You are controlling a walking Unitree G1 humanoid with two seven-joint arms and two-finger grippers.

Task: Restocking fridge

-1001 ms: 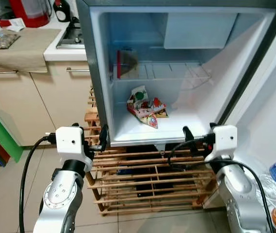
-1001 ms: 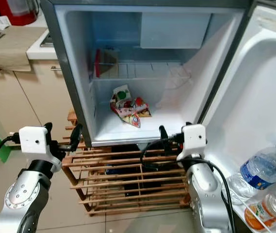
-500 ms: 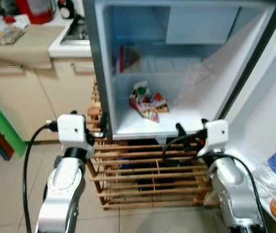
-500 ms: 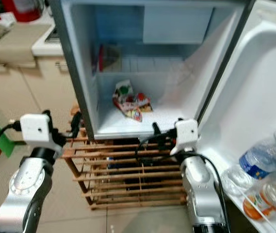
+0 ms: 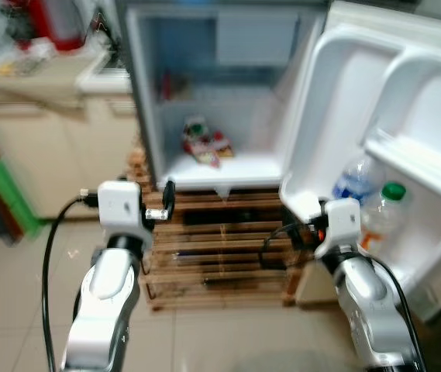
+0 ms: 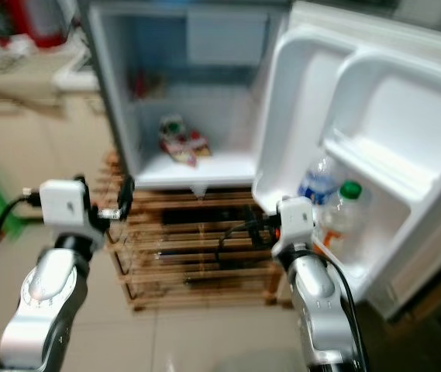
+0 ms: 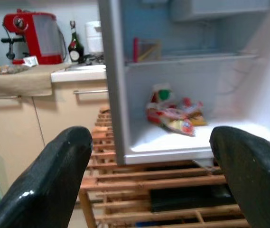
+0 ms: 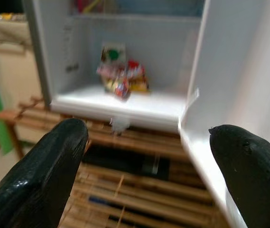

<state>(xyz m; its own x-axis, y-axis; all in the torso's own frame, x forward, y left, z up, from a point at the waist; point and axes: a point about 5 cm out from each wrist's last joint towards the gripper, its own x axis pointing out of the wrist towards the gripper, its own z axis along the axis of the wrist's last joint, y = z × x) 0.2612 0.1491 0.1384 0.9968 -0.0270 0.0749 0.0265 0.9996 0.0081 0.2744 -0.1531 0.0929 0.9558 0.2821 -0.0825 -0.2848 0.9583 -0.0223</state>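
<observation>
Blurred head views give you a white fridge (image 5: 204, 167) with its door (image 5: 375, 147) swung open; a snack packet (image 5: 203, 143) lies on its floor and two bottles (image 5: 375, 213) stand in the door shelf. Your left wrist view shows the left gripper (image 7: 153, 161) spread wide, empty, facing the packet. Your right wrist view shows the right gripper (image 8: 149, 166) likewise parted, empty.

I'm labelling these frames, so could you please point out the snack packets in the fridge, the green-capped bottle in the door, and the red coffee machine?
snack packets (image 7: 172, 115): left wrist view, middle of the pile.
green-capped bottle (image 5: 391, 191): left eye view, on the cap.
red coffee machine (image 7: 44, 39): left wrist view, on its red body.
</observation>
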